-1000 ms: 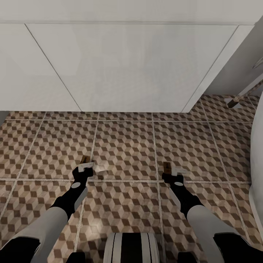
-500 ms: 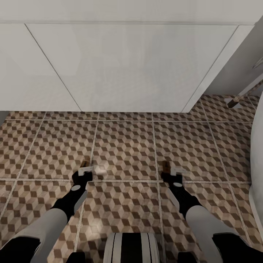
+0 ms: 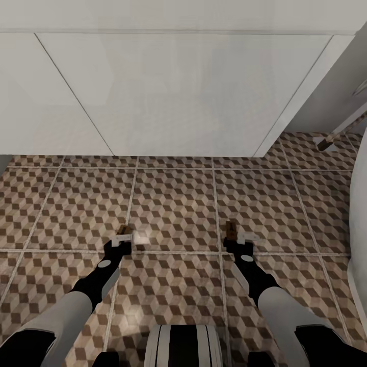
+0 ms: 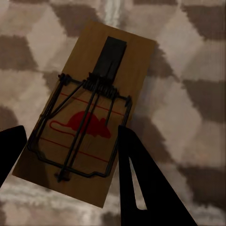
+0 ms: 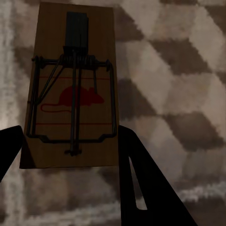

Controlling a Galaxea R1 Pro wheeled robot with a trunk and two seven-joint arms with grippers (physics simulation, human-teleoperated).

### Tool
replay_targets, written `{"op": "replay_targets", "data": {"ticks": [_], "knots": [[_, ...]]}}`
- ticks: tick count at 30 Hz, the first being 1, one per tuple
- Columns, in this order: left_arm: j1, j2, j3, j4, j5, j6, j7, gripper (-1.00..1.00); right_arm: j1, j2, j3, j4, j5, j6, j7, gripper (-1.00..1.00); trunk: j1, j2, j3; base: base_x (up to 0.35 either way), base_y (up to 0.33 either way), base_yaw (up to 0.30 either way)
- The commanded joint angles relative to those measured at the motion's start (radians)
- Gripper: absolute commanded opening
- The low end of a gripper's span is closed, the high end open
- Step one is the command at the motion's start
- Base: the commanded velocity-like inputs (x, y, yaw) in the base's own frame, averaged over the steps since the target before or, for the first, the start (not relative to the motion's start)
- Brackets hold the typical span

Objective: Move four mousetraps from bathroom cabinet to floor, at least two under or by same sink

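Both my grippers hang low over the bathroom floor (image 3: 173, 204), in front of the long white sink (image 3: 178, 92) block. The left gripper (image 3: 122, 239) is shut on a mousetrap (image 3: 124, 231), a tan wooden slab with a wire spring and a red mouse print (image 4: 89, 113); dark fingers (image 4: 136, 174) flank its sides. A second mousetrap (image 3: 232, 229) sits in the right gripper (image 3: 234, 240), which is also shut, and the right wrist view shows it up close (image 5: 70, 94). Each trap casts a shadow on the tiles beside it and looks slightly lifted.
A rounded white fixture (image 3: 359, 229) bulges in at the right edge. A slanted pale leg with a brown tip (image 3: 326, 141) stands at the far right beside the sink block's end. My base (image 3: 183, 346) is at the bottom centre.
The left gripper has drawn slightly back toward me and to the right with its mousetrap. The right gripper has barely moved.
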Motion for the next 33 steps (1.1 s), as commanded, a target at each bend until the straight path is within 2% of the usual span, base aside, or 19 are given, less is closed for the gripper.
{"op": "replay_targets", "data": {"ticks": [1,12,33], "knots": [[-0.001,0.001,-0.009,-0.001,0.010,-0.004,0.005,-1.00,0.000,0.000,0.004,0.001,-0.005,-0.003,-0.006,-1.00,0.000,0.000,0.000,0.000,0.000,0.000],[0.000,-0.003,-0.012,-0.006,0.009,-0.005,0.070,-1.00,0.000,0.000,0.004,0.000,-0.004,0.002,-0.006,-1.00,0.000,0.000,0.000,0.000,0.000,0.000],[0.000,-0.003,-0.016,-0.009,0.009,-0.008,0.077,-1.00,0.000,0.001,0.007,-0.017,0.007,0.002,-0.014,-1.00,0.000,0.000,0.000,0.000,0.000,0.000]]}}
